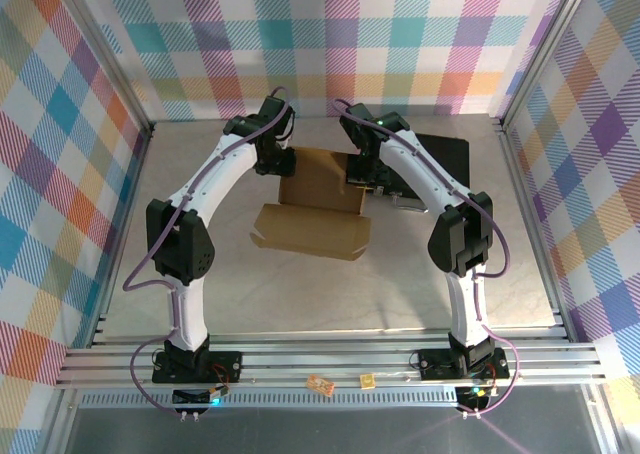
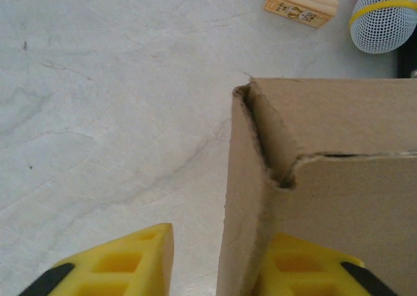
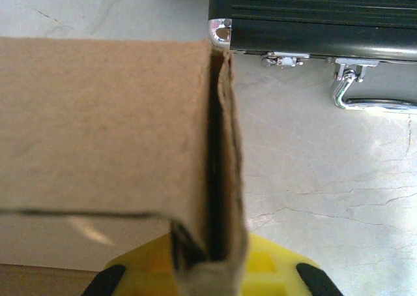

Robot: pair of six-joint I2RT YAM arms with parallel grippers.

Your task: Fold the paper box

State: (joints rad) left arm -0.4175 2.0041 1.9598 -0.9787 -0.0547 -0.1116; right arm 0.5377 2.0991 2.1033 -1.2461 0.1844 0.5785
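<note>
The paper box (image 1: 310,214) is brown cardboard and lies mid-table with its front flap spread toward the arms. My left gripper (image 1: 278,164) is at the box's far left corner. In the left wrist view its yellow fingers (image 2: 140,257) straddle the upright side wall (image 2: 244,198). A clear gap is left on one side, so the left gripper (image 2: 221,244) is open. My right gripper (image 1: 362,169) is at the far right corner. In the right wrist view the gripper (image 3: 208,260) is shut on the doubled-over side wall (image 3: 218,146) of the box.
A black hard case (image 1: 445,159) with metal latches and a handle (image 3: 365,100) sits just right of the box. Beyond the box's left corner lie a small wooden block (image 2: 301,4) and a microphone (image 2: 384,19). Two small blocks (image 1: 320,384) rest on the near rail.
</note>
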